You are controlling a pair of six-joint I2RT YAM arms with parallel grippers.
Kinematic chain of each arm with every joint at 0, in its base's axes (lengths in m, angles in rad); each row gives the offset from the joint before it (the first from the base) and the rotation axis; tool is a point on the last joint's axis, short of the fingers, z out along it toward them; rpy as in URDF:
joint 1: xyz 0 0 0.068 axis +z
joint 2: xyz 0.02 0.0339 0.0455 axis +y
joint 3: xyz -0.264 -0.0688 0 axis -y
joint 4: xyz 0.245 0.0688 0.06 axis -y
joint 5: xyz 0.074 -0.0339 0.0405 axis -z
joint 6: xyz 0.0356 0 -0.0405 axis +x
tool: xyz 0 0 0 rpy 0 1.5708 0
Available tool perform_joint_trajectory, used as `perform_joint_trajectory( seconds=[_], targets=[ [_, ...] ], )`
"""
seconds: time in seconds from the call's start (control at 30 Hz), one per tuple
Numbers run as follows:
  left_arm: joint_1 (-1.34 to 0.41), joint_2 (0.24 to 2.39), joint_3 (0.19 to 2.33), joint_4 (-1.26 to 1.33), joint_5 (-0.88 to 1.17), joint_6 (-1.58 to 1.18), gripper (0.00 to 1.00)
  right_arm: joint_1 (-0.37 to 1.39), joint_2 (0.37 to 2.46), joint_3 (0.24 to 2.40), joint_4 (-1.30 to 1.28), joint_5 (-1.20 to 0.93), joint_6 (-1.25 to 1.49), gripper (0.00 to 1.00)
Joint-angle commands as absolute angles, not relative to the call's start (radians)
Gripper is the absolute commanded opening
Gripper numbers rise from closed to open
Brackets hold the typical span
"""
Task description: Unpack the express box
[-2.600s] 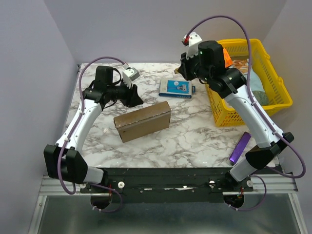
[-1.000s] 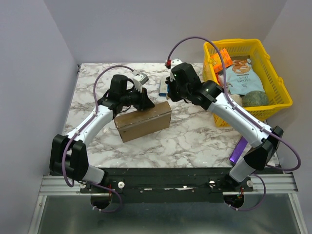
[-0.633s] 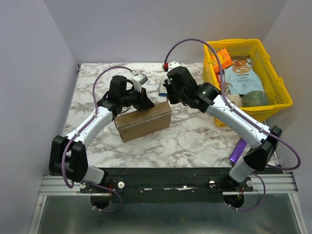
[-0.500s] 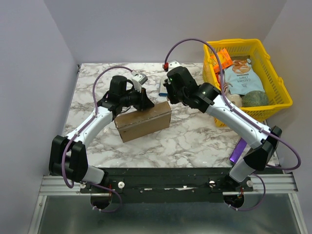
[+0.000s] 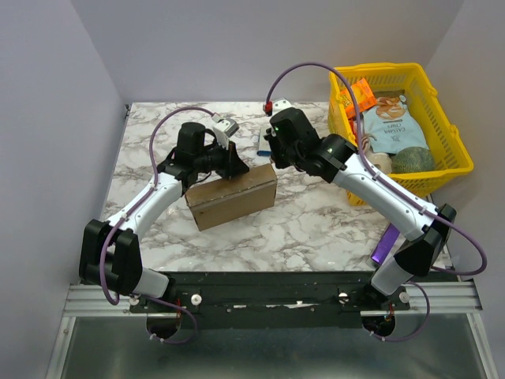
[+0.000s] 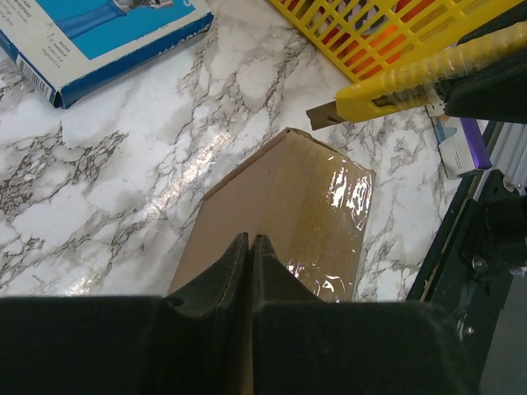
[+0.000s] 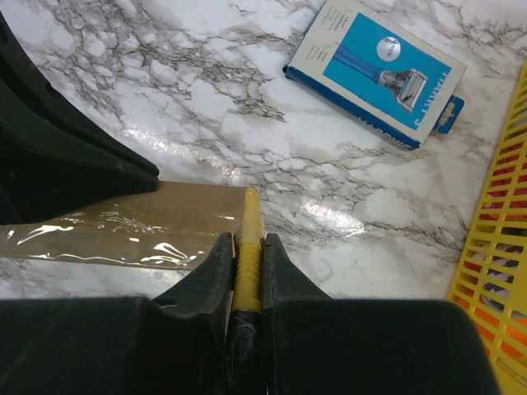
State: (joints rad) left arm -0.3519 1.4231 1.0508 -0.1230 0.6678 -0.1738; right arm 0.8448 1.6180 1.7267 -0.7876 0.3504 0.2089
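Left pincer (image 6: 249, 247): jaws nearly together, tips down on the box (image 5: 230, 197) top near its far edge; cannot tell whether anything is pinched. Right pincer (image 7: 247, 243): clamped on a yellow knife (image 7: 248, 216), blade tip at the box corner just ahead. Box lies under both pincers, taped, lid closed. Blue pack (image 7: 375, 70) beyond the right pincer; basket (image 5: 379, 71) to its right.

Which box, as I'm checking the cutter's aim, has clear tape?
The express box, plain brown cardboard with glossy tape; the blue box shows only print.
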Motion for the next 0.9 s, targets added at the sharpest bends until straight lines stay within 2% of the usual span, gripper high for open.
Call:
perform_joint_trajectory(
  seconds=[0.0,0.87],
  targets=[
    [-0.357,1.443,1.005,-0.219,0.594,-0.161,0.12,0.853,1.620,1.718,-0.793,0.351,0.207,0.00],
    [-0.357,1.445,0.994,-0.213,0.588,-0.160,0.12,0.853,1.629,1.703,-0.813,0.290,0.186,0.00]
  ],
)
